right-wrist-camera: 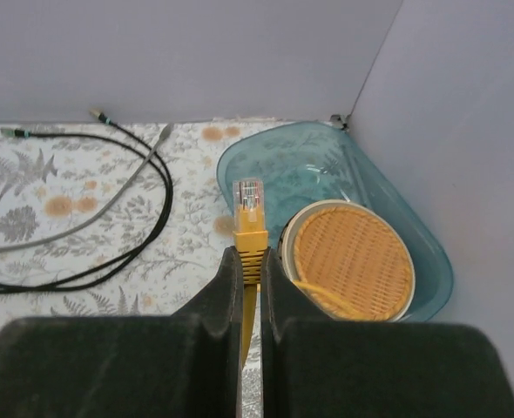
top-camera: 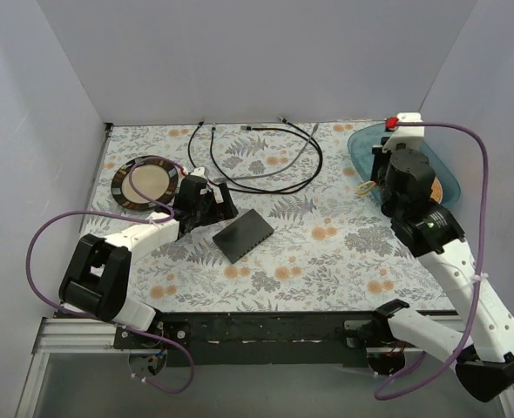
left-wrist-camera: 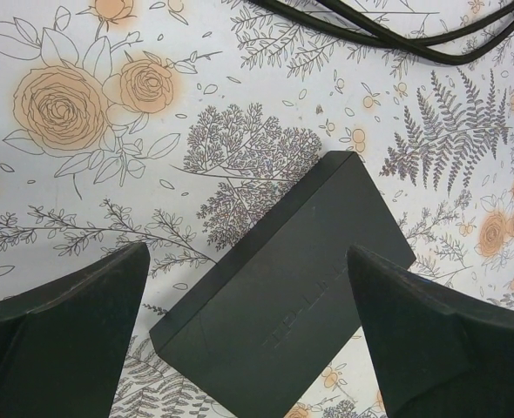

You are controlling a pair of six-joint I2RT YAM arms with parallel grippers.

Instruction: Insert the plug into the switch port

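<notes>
The switch [top-camera: 244, 235] is a flat matte-black box lying at an angle on the floral table, left of centre. In the left wrist view the switch [left-wrist-camera: 283, 296] lies below and between the fingers; its sockets do not show. My left gripper [top-camera: 212, 207] is open just left of the switch, both fingers [left-wrist-camera: 65, 340] on that side of it, not touching [left-wrist-camera: 246, 251]. My right gripper [right-wrist-camera: 251, 254] is shut on a yellow plug [right-wrist-camera: 249, 213] with a clear tip that sticks out past the fingertips. It hangs at the right [top-camera: 381, 187], by the blue tray, far from the switch.
A round dark-rimmed plate [top-camera: 144, 181] lies at the back left. Black and grey cables [top-camera: 257, 161] loop across the back middle, also in the right wrist view [right-wrist-camera: 109, 218]. A blue tray [right-wrist-camera: 327, 161] holds a woven round disc [right-wrist-camera: 353, 257]. White walls enclose the table.
</notes>
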